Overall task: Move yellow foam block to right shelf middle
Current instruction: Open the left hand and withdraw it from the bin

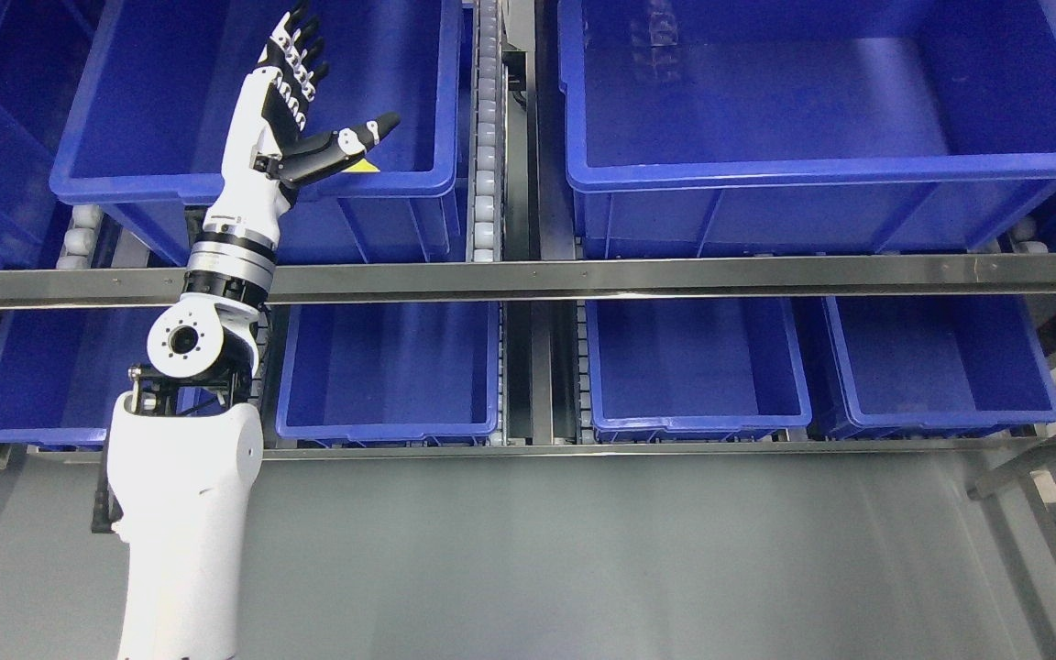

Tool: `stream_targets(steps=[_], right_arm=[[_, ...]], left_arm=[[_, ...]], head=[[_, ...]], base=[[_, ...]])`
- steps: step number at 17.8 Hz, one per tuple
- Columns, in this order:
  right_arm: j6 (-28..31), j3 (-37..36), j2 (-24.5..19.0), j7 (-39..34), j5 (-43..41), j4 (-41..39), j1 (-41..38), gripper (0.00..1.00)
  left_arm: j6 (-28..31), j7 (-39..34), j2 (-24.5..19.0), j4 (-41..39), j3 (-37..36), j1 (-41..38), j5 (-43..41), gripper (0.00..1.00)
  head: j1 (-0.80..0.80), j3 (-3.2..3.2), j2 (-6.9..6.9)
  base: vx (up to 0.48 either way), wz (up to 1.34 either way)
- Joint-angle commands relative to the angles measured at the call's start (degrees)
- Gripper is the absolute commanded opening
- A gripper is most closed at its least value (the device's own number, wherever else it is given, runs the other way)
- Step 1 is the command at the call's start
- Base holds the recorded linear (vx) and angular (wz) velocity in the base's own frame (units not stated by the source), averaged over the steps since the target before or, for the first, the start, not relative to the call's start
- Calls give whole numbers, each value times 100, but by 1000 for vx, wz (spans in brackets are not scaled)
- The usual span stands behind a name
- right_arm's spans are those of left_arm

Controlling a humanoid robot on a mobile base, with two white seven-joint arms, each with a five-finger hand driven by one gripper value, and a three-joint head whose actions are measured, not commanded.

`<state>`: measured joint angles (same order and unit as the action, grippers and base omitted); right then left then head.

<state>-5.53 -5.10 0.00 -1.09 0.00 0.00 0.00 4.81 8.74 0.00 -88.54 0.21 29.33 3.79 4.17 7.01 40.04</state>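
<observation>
Reaching up from the 7 o'clock corner of the head view, the left hand (pixel 299 101) stands over the near rim of the upper left bin (pixel 170 188), fingers (pixel 294 50) spread upward and thumb (pixel 354 137) stuck out toward 3 o'clock, holding nothing. Only a small yellow sliver shows of the yellow foam block (pixel 361 167), just under the thumb at the bin's inner near wall; most of it is hidden by the hand and the rim, so I cannot tell whether anything touches it. The right arm is out of view.

Judged from this, the task sits at its very start: the block lies in the left bin, ungrasped, and the grasp, the lift over the rim and the carry toward 3 o'clock are all left to do. The upper right bin (pixel 840 174), beyond the roller rail (pixel 489 128), looks bare inside, as do the lower bins (pixel 693 426) under the steel shelf bar (pixel 675 273). Which of these counts as the right shelf's middle I cannot settle from this view
</observation>
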Motion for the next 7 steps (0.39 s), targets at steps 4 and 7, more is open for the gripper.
stream_targets(steps=[4, 7], right_arm=[[-1, 0, 100, 4, 0, -100, 17, 100], [-1, 0, 100, 4, -9, -100, 17, 100]], left_arm=[[310, -4, -100, -586, 76, 2, 8, 100], [310, -4, -100, -586, 93, 20, 8, 100]], head=[[0, 0, 1], [0, 0, 0]], base=[[0, 0], [0, 0]])
